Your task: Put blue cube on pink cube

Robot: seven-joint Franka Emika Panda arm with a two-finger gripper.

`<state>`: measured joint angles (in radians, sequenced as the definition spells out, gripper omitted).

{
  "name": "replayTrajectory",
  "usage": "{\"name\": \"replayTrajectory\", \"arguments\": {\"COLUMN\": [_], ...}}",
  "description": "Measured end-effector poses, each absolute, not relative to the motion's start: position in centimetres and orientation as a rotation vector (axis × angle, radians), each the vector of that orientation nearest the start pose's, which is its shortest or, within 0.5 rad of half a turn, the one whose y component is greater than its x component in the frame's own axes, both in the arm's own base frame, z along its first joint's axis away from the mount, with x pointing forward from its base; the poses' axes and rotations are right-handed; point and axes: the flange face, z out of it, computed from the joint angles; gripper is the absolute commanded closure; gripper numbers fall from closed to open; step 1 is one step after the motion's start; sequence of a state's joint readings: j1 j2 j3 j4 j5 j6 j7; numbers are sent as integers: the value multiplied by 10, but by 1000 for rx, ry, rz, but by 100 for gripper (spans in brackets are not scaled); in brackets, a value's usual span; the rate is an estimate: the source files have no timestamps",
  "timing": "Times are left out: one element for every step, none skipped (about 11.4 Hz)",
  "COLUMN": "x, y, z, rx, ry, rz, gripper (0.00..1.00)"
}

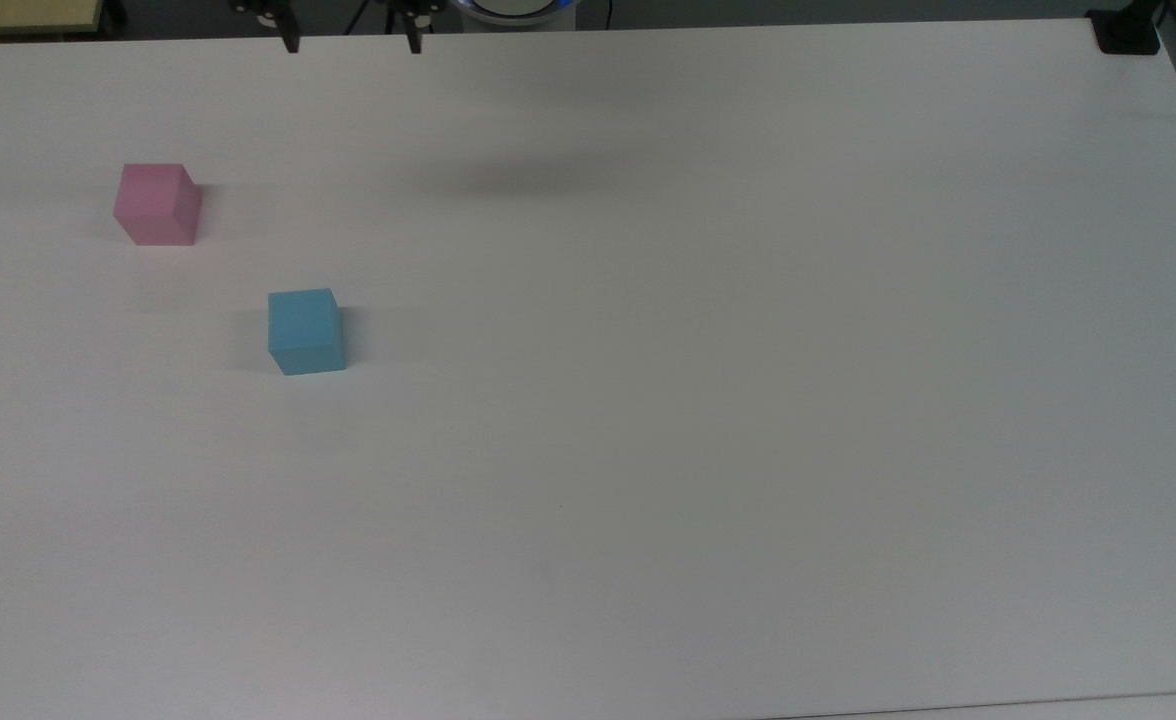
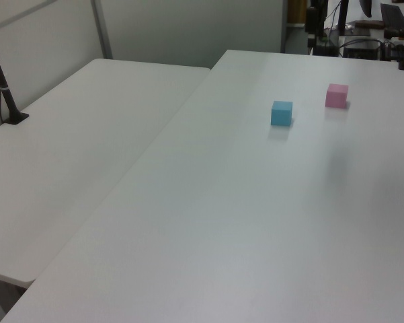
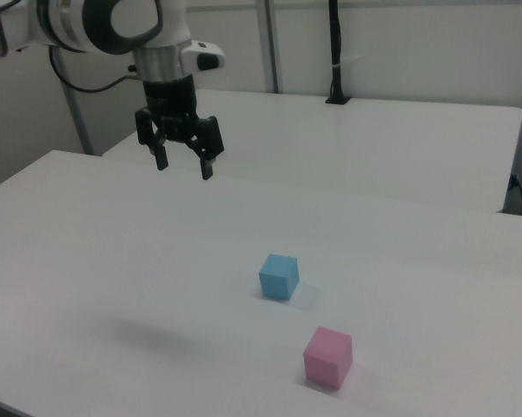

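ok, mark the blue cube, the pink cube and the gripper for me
blue cube (image 1: 302,319), top view, on its top face.
pink cube (image 1: 153,190), top view, on its top face.
gripper (image 3: 183,162), right view, in the open gap midway between its two fingertips, high above the table.

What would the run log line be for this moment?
gripper: open, raised above table | blue cube: on table, untouched | pink cube: on table, apart from blue | stack: not started

Two white tables (image 2: 188,222) pushed together, seam running lengthwise in the left view. Pale partition wall (image 2: 188,27) with a metal post (image 2: 102,30) behind. Black clamped pole (image 3: 335,52) at the second table's (image 3: 373,148) far edge. Soft, even light.
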<state>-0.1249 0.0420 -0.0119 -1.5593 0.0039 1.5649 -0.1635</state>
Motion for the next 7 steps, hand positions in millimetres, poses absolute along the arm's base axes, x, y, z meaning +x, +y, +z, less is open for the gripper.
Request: {"name": "replayTrajectory", "arguments": {"x": [559,559,560,563,568,574,582], "y": [-93,-115,-137,-153,-163,-166,-167], "z": [603,597,584,567,546,527,508], "rx": [-3113,-3096,-3076,-3059,-3055,-3058,-3060], "ry": [-102,-135,-171,-193,-195,-189,-185], "rz": [48,13,-45,-102,-149,-167,-169], "gripper": [0,0,0,0,0,0,0]}}
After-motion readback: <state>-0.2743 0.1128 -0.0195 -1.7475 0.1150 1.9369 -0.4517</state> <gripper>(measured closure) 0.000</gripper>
